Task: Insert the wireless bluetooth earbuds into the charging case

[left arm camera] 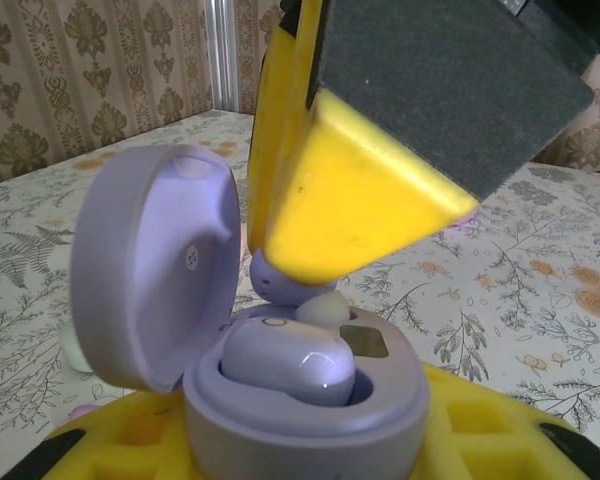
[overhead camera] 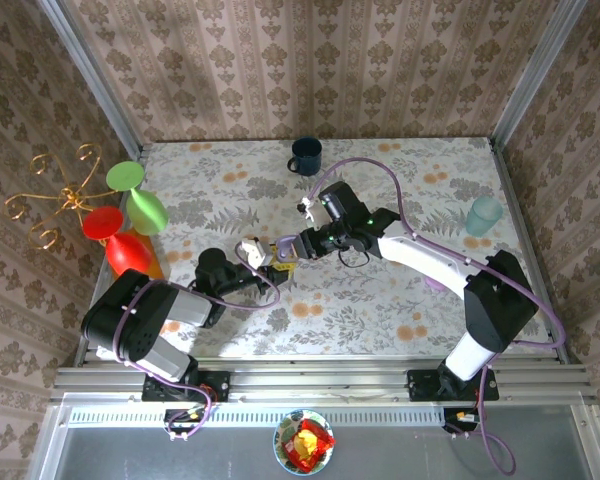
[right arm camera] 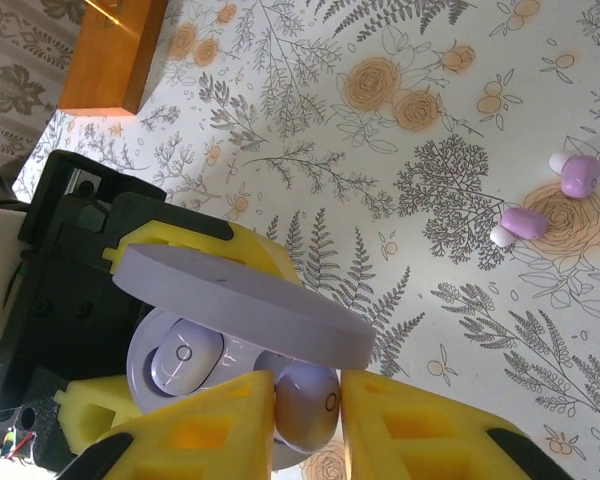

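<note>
The left claw (overhead camera: 250, 252) is clamping the open lilac oval plastic charging case (left arm camera: 310, 425). The right claw (right arm camera: 308, 425) is pinching a glossy lilac earbud (right arm camera: 302, 395), which is hanging tip-down just above the empty socket (left arm camera: 366, 342), beside the seated lilac earbud (left arm camera: 290, 365).

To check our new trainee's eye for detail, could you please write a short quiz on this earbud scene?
1. True or false: the lid of the lilac oval plastic charging case is closed.
2. What does the right gripper hold? A) a glossy lilac earbud B) the charging case C) nothing
3. Fill in: on the floral table, the loose pinkish earbuds number ____.
Key: 1 false; 2 A; 3 two.
</note>
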### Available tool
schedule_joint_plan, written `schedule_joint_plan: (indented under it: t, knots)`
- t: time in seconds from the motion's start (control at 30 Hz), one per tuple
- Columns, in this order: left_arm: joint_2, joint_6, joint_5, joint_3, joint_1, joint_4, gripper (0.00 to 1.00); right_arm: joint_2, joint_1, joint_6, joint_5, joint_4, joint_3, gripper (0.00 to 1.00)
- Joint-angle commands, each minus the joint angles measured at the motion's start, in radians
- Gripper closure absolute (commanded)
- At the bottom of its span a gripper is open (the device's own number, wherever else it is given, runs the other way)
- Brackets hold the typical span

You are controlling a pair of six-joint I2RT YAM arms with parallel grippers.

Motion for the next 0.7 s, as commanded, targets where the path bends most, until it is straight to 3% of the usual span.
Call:
schedule_joint_plan:
  t: [0.0, 0.2, 0.67]
  knots:
    - [-0.009, -0.012, 0.016, 0.017, -0.002, 0.036, 0.66, -0.016, 0.008, -0.006, -0.01, 0.006, -0.016, 0.71]
    - [-0.007, -0.011, 0.017, 0.014, -0.001, 0.036, 0.66, -0.06, 0.0, 0.016, -0.028, 0.041, -0.039, 0.68]
    - [-0.004, -0.009, 0.02, 0.014, 0.001, 0.036, 0.66, -0.055, -0.002, 0.041, -0.084, 0.064, -0.041, 0.71]
